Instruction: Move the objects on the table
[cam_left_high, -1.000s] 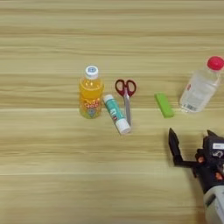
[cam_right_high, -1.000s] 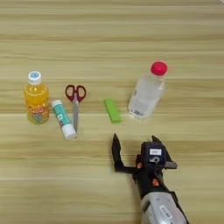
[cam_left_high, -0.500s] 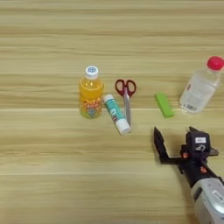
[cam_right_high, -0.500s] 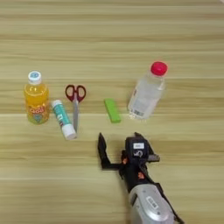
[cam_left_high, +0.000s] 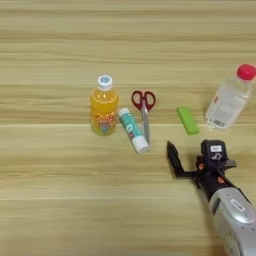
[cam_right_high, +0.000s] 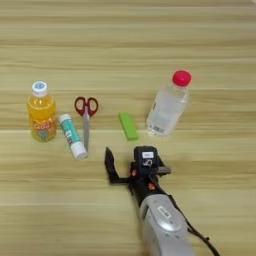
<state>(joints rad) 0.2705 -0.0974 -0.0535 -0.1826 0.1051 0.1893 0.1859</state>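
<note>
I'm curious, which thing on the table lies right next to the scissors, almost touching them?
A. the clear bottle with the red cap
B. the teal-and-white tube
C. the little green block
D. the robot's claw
B: the teal-and-white tube lies close along the left side of the red-handled scissors, while the green block, the clear bottle and the claw all sit well apart from them.
</note>
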